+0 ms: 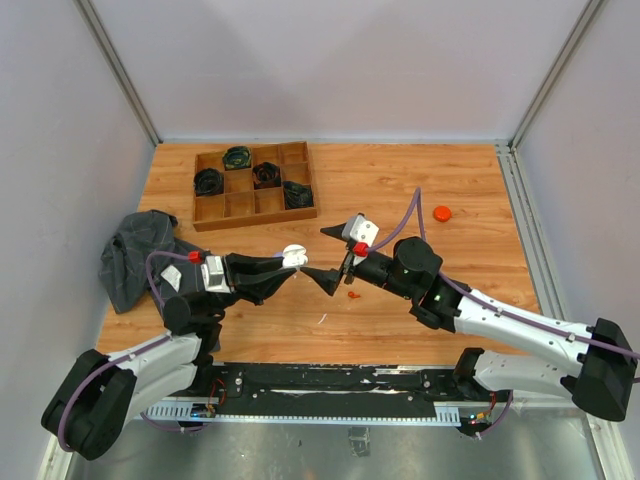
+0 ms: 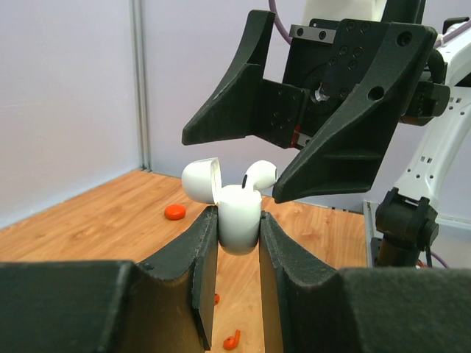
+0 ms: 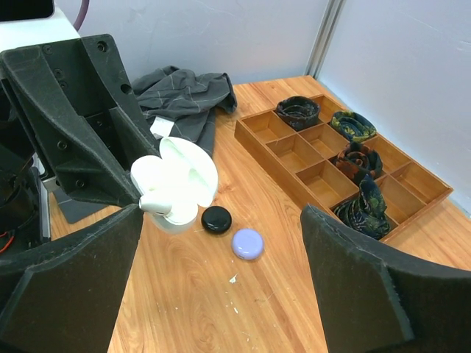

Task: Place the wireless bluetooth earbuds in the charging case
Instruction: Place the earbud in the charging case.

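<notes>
My left gripper (image 1: 291, 262) (image 2: 239, 224) is shut on the white charging case (image 1: 293, 254) (image 2: 240, 215) and holds it above the table with its lid (image 2: 200, 180) open. A white earbud (image 2: 259, 175) (image 3: 157, 203) sticks out of the case top. My right gripper (image 1: 314, 251) (image 3: 221, 211) is open, its jaws wide beside the case (image 3: 176, 187). One fingertip (image 2: 278, 193) is right beside the white earbud; I cannot tell if they touch. A tiny orange-red earbud (image 1: 352, 295) (image 2: 232, 340) lies on the table below. No lavender earbud shows.
A black puck (image 3: 216, 219) and a lavender puck (image 3: 248, 243) lie under the grippers. An orange puck (image 1: 441, 212) (image 2: 174, 212) lies to the right. A wooden compartment tray (image 1: 255, 205) (image 3: 294, 154) with rolled fabric stands at the back left. A dark cloth (image 1: 135, 255) lies at the left.
</notes>
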Controlling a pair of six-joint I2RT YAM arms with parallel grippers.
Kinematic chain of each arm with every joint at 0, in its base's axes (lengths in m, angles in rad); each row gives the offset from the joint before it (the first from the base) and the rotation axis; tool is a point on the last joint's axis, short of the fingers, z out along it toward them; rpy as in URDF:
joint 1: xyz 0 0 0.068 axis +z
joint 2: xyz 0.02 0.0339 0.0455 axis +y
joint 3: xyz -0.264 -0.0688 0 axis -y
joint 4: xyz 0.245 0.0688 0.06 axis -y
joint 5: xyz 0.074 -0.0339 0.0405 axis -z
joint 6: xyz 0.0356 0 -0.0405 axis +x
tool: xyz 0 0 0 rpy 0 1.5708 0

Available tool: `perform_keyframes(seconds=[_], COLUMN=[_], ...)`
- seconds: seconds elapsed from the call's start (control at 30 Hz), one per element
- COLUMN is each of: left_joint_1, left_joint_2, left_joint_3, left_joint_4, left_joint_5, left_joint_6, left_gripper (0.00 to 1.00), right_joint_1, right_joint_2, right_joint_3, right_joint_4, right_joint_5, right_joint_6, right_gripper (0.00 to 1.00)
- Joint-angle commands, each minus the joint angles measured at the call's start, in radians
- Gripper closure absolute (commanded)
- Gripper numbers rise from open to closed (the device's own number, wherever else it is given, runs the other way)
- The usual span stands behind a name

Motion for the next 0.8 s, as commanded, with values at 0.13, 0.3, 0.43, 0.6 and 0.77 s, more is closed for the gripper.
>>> perform_keyframes(seconds=[0.13, 0.3, 0.43, 0.6, 0.77], left_joint_1=[-0.003, -0.003, -0.003, -0.003, -0.003], left_joint_2=[-0.002, -0.003, -0.009, -0.021, -0.027], left_joint_3=[0.002, 0.003, 0.005, 0.006, 0.001], left_joint_4=[0.097, 0.114, 0.119, 0.108, 0.091], left_joint_5=[0.023, 0.034, 0.045, 0.047, 0.029], left_joint_6=[0.012, 0.0, -0.01, -0.009, 0.001], left_gripper=[1.0, 1.0, 1.0, 1.0, 1.0], right_joint_1=[0.014, 0.012, -0.002, -0.018, -0.02], right_joint_2=[-0.032, -0.032, -0.033, -0.041, -0.037], right_joint_3=[-0.001, -0.004, -0.01, -0.006, 0.017], right_joint_4=[0.021, -0.003, -0.017, -0.036, -0.085], right_joint_5=[0.076, 0.081, 0.087, 0.055, -0.017], right_joint_6=[0.013, -0.007, -0.008, -0.008, -0.03], right_gripper=[0.1, 0.1, 0.1, 0.1, 0.1])
